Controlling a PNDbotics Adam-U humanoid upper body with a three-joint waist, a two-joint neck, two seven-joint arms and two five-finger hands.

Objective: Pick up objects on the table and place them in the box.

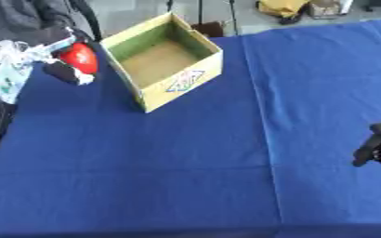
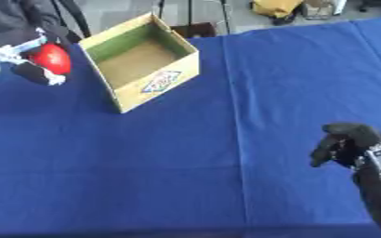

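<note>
— Looking at the far left corner of the table [image 1: 186, 162], we have the red object [image 1: 80, 57] in our left hand [image 1: 63, 72], lifted just beside the box [image 1: 163, 60]'s left wall.

— Is it really held?

— We judge so. Dark fingers curl under it and pale parts wrap its upper side, so the left hand looks closed around it. How much of the hand touches it we cannot make out.

— How will it handle?

— Smooth, rounded and glossy, it looks like a small ball or a piece of toy fruit; we would guess light and fairly stiff, and somewhat slippery. A wrap round its widest part suits it better than a fingertip pinch, since a round shiny skin can squirt out sideways.

— And the box?

— Open cardboard, yellow outside, green inner walls, brown floor, nothing visible inside. It sits askew toward the far edge of the blue cloth. Thin walls like these would probably shift if we knock them, so we should come over the rim before letting go.

— The other hand?

— Our right hand [image 2: 344, 144] sits near the right edge, toward the near corner, fingers curled in and holding nothing.
</note>
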